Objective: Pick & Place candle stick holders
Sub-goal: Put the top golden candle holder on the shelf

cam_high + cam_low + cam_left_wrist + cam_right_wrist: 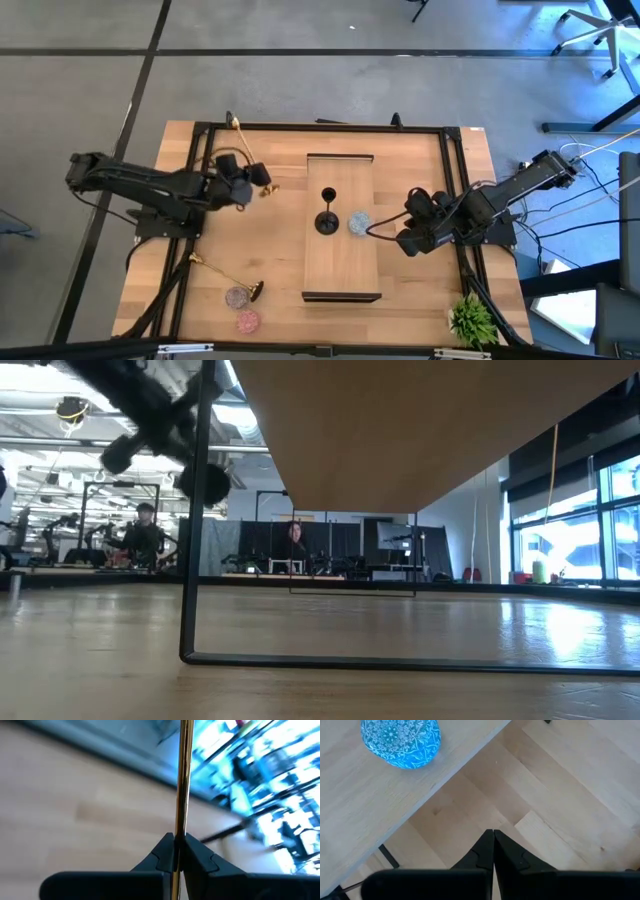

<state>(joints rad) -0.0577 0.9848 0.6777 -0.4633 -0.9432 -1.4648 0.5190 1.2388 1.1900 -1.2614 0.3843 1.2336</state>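
Wooden desk, raised shelf at centre. Left gripper fingers clamped on gold candle holder; right gripper clenched empty beside blue holder.

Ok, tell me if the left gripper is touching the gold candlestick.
Touching: left wrist view shows the left gripper shut on the gold candlestick stem.

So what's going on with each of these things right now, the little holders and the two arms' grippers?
Left gripper: shut on the gold holder's thin stem.
Gold holder: held by left gripper, left of the shelf.
Second gold holder: lying on its side on the table.
Black holder: upright on the raised wooden shelf.
Light-blue holder: sitting on the shelf beside the black one.
Mauve holder, pink holder: resting on the table.
Right gripper: shut, empty.
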